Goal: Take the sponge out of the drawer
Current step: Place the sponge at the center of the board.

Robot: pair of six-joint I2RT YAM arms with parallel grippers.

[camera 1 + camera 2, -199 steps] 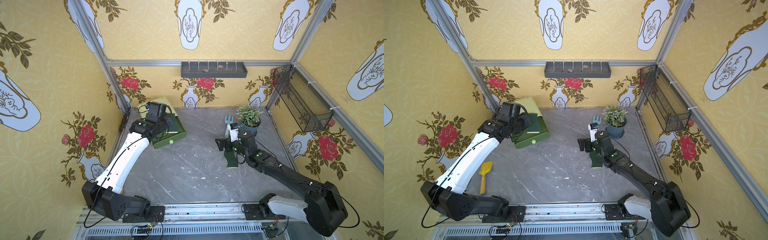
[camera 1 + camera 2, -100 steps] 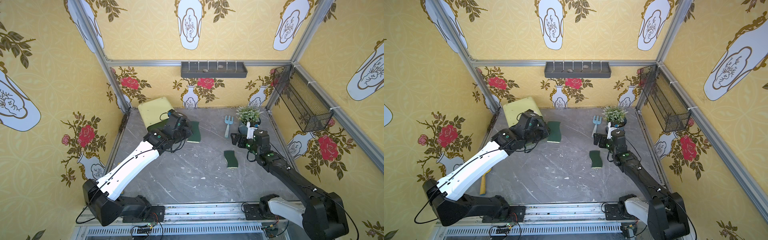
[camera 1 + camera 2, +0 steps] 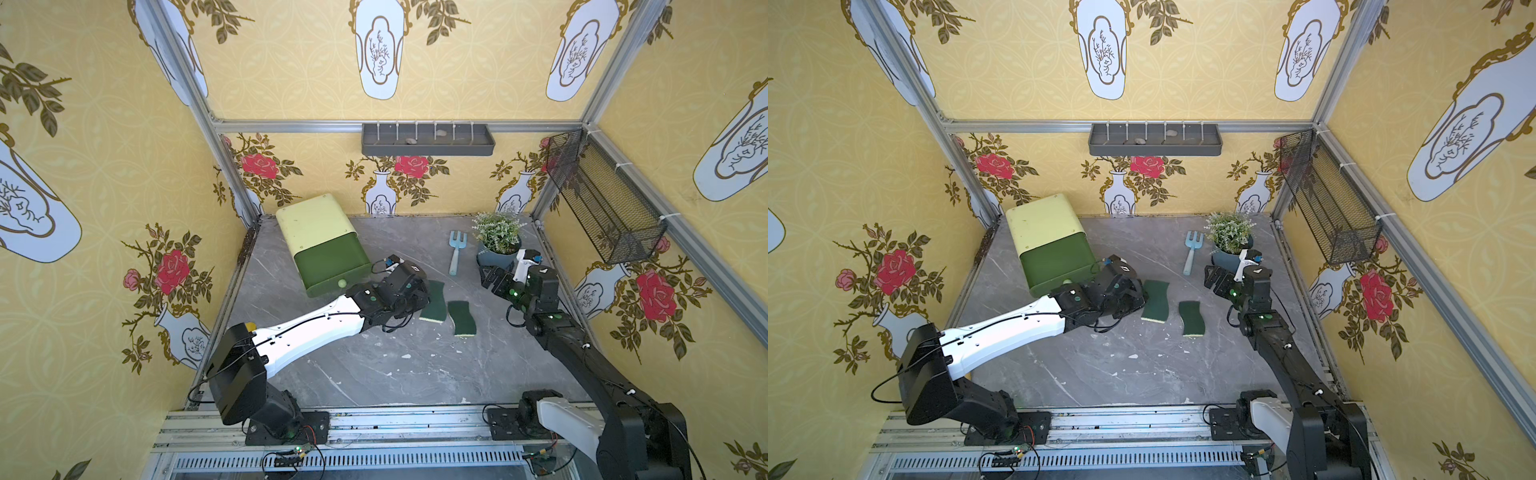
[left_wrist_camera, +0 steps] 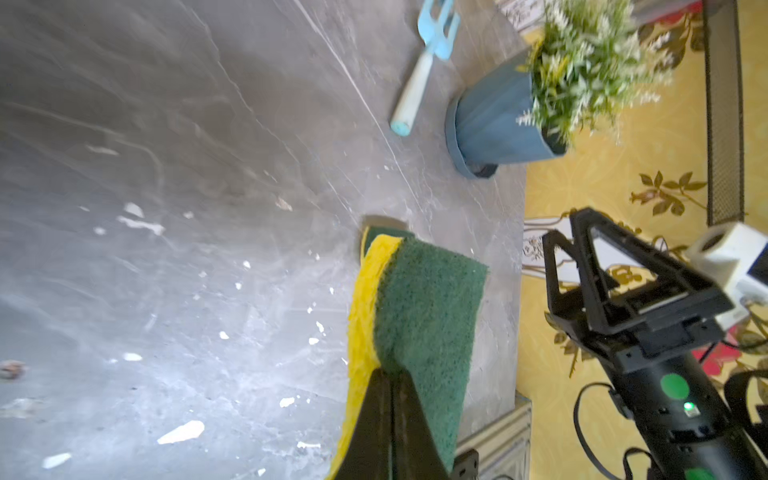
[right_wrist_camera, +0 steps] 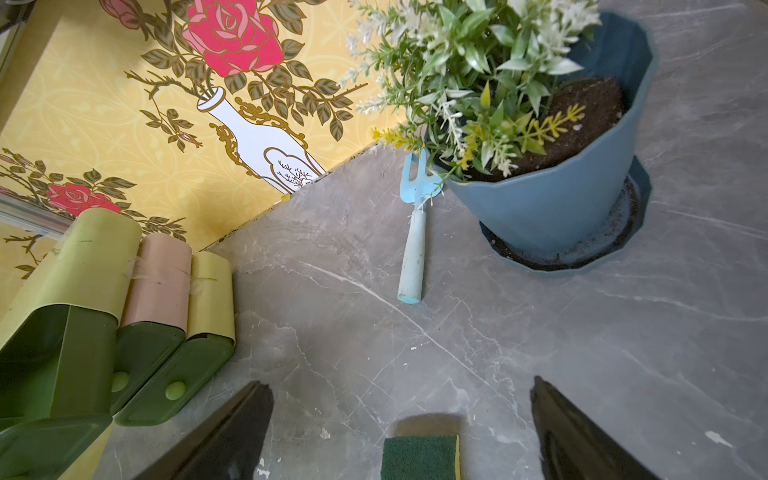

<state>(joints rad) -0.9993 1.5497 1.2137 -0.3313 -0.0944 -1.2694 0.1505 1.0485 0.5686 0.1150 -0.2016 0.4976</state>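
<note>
- Sponge (image 3: 434, 301) is out of the drawer unit (image 3: 320, 232), which stands at the back left of the counter (image 3: 374, 374). The unit's dark green drawer (image 3: 332, 266) faces the counter's middle and looks pulled out part way in the right wrist view.
- Left pincer (image 4: 390, 374) is just right of the drawer front, clamped narrow on the sponge's near end. The left wrist view shows the green scour face and the yellow edge sticking out past the fingers.
- The sponge is mid-counter, near the drawer but apart from it. Can't tell if its lower edge touches the counter.
- Second sponge (image 3: 461, 318) lies flat, green side up, just beside the held one with a small gap in both top views.
- Blue hand rake (image 3: 456, 251) lies flat further back, tines toward the back wall.
- Potted plant (image 3: 498, 249) stands upright just right of the rake, in the back right corner.
- Right pincer (image 3: 490, 282) is spread wide and empty, just in front of the pot. In the right wrist view the second sponge's end shows between its fingers (image 5: 232, 432).
</note>
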